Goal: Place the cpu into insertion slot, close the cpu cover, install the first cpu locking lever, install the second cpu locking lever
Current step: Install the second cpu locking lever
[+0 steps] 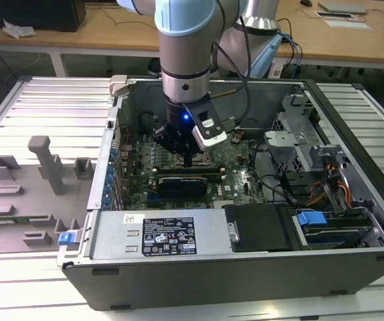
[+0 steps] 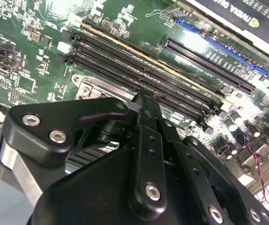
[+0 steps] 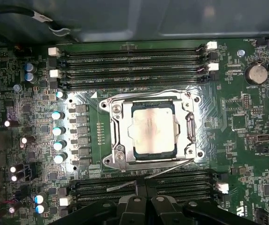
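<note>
Closest to your first wrist camera, the gripper (image 3: 145,199) hangs over the near bank of memory slots (image 3: 144,186) with its two black fingers pressed together and nothing between them. Just past the fingertips a thin metal lever (image 3: 172,168) slants out from the near right corner of the socket over the near memory slots. Beyond that you see the cpu (image 3: 153,131), its dull silver top facing up, sitting flat in the insertion slot (image 3: 113,133). The cpu cover (image 3: 183,129) lies down around the chip, which shows through its window. Farther on is the second bank of memory slots (image 3: 134,65) on the green board (image 3: 247,122).

In the exterior view the gripper (image 1: 187,159) reaches down into the open computer case (image 1: 245,267), above the middle of the board (image 1: 242,177), with a black card (image 1: 186,179) lying just in front of it.
</note>
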Available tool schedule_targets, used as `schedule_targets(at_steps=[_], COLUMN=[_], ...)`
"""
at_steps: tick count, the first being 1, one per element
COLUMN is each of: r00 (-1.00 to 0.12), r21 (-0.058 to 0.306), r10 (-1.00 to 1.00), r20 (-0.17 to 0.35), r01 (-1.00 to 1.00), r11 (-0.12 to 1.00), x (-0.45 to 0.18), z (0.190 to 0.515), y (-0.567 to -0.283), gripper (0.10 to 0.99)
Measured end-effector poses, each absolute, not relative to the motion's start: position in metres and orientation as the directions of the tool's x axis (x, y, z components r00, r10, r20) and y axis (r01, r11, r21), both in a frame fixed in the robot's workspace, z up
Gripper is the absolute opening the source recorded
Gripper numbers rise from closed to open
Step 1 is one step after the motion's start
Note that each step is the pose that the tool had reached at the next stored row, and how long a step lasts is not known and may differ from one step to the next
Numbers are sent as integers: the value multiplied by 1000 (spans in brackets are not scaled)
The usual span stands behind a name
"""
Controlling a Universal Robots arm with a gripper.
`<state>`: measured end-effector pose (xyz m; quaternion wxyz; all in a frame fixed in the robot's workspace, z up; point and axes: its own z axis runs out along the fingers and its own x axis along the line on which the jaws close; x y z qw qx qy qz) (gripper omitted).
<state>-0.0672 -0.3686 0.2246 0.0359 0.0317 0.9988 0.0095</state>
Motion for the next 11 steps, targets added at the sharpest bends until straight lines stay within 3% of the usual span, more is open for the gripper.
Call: schedule_targets(at_steps=[8,11], r00=[-995,-995], r21=[27,64], r10=[64,67], r20=[-71,-69], r01=[63,62], r11=[998,996], x=[-70,-73], z=[222,220], y=[-369,-371], gripper=[106,106])
